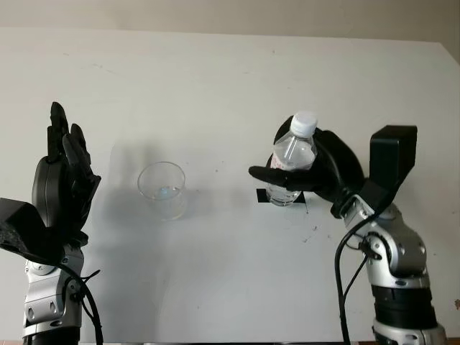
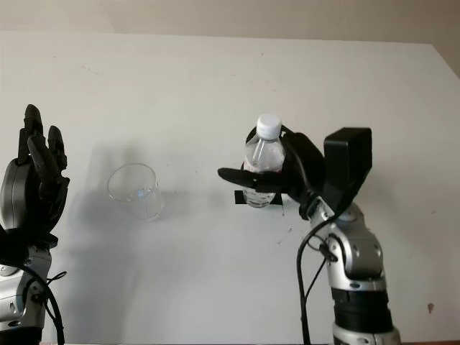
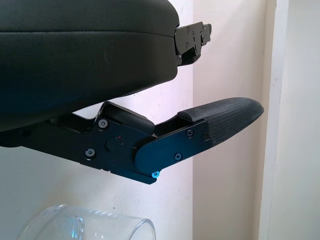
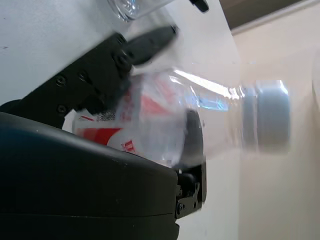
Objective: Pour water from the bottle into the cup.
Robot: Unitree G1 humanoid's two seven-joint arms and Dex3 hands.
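The right hand is wrapped around the bottle, holding it upright over a small black mark on the table, well to the right of the cup. The white cap looks to be on the bottle — if it stays there, tilting would pour nothing. The cup is light clear plastic, so a nudge from the bottle's neck or a finger could tip or slide it, and a fast tilt could send water past its rim onto the table. The left hand is raised well left of the cup, holding nothing (it does not steady the cup). The right wrist view shows the red-and-white label under the fingers — the head views barely give that — while the left wrist view catches the cup's rim close below its hand.
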